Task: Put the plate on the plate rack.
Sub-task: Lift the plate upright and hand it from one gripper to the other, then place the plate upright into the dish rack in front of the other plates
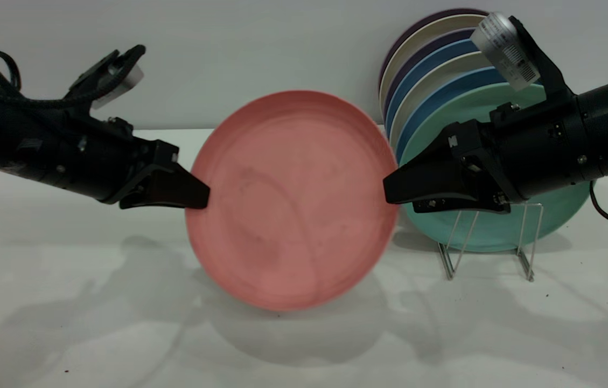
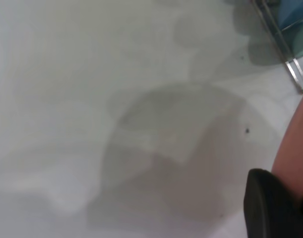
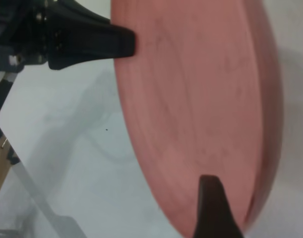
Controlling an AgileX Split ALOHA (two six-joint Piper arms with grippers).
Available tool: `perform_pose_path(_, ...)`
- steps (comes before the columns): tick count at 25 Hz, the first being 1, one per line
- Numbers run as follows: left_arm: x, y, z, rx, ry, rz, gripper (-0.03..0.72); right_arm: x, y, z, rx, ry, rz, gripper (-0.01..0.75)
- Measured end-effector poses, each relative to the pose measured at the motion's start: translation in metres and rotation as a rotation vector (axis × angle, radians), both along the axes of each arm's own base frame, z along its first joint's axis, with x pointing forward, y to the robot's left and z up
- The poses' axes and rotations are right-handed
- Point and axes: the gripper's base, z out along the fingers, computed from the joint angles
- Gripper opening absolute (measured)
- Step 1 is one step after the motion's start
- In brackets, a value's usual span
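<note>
Above table point(image 1: 67, 302) we see plate point(image 1: 293, 199) upright, left hand clamped on one edge, right hand still part open around the opposite edge; plate rack point(image 1: 489, 242) just beside.

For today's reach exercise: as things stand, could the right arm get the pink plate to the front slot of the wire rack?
Probably yes. The right gripper has yet to close on the plate's edge, the left gripper holds the opposite edge. The plate rack stands just beside it, its front loops bare before the mint-green plate. The left gripper must follow or release.
</note>
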Motion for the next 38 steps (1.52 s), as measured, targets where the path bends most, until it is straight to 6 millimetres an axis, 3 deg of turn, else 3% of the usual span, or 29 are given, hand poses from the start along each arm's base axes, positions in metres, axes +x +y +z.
perform_pose_path(11,-0.011,-0.041,0.003,-0.045,0.000,-0.099,0.014,0.000,0.000,0.000,0.006,0.001,0.002,0.467)
perform_pose_path(14,-0.010,-0.044,0.007,-0.093,0.000,-0.111,0.014,0.000,0.000,0.000,0.007,0.003,0.001,0.397)
perform_pose_path(19,-0.010,-0.045,0.008,-0.117,-0.001,-0.119,0.026,0.000,-0.001,-0.001,-0.007,0.004,-0.006,0.139)
perform_pose_path(21,-0.010,-0.046,0.009,-0.132,0.003,-0.119,0.045,0.001,-0.002,-0.002,-0.024,0.006,-0.017,0.137)
perform_pose_path(24,-0.010,-0.047,0.010,-0.156,0.019,-0.110,0.115,0.001,-0.003,-0.003,-0.045,0.006,-0.023,0.137)
perform_pose_path(27,-0.009,-0.042,0.011,-0.198,0.043,-0.090,0.251,0.002,-0.004,-0.003,-0.060,-0.001,-0.015,0.137)
perform_pose_path(32,0.002,-0.008,0.018,-0.310,0.055,-0.002,0.485,0.007,-0.027,-0.006,-0.124,-0.008,-0.047,0.137)
perform_pose_path(38,0.006,0.036,0.019,-0.317,0.057,0.051,0.551,0.010,-0.059,0.010,-0.173,-0.072,-0.065,0.137)
